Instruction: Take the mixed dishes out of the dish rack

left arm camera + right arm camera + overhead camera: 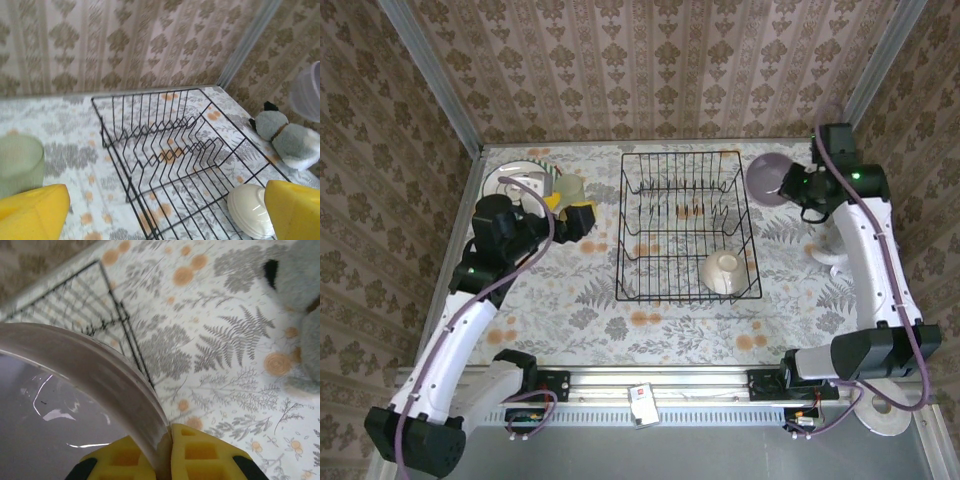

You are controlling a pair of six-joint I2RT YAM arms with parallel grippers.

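The right jaws' yellow pads [200,455] are clamping the thick, smooth rim of the lilac translucent plastic bowl [50,415], and we are reading it as hanging outside the far right corner of the black wire dish rack [685,225], over the fern-printed worktop [570,300]; the putting-down is turning on the bare patch beneath, beside the fluffy grey-white soft toy [295,275]. The left jaws are standing wide apart left of the rack, facing the glossy cream bowl [248,210] lying upturned in its near right corner.
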